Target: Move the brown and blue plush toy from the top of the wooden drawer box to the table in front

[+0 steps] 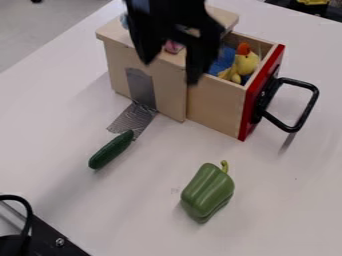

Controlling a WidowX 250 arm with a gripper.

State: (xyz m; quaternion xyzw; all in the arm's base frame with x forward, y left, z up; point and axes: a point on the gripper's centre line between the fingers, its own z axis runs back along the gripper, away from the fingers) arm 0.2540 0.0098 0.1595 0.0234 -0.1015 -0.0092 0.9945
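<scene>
One black two-finger pincer [170,71] hangs from the top edge over one box of pale wood [170,95], its two fingers spread wide, with the box's lid and front showing in the gap. One small pink object [174,46] shows between the fingers, at the box's top; whether they touch it, I cannot tell. The box has one pale wooden drawer [215,107], standing open toward the right, with one red front panel [248,117] and one black, rounded loop handle [312,102]. In the drawer are one soft-looking yellow toy with an orange-red top [246,64] and, beside it, some blue material [222,59], its shape partly hidden. One strip of silver tape [141,87] runs down the box's front and out onto the worktop [133,210]. Two vegetable shapes lie in front of the box: one slim dark-green cucumber [111,150], its upper end at the tape, and one glossy green bell pepper with a curved stem [208,192], farther right and nearer the camera. The worktop is smooth and whitish, with faint soft shadows. At its lower left corner are one black metal frame [50,239] with a screw and one curved black cable [28,215]; beyond the upper left edge lies grey floor [40,35].
</scene>
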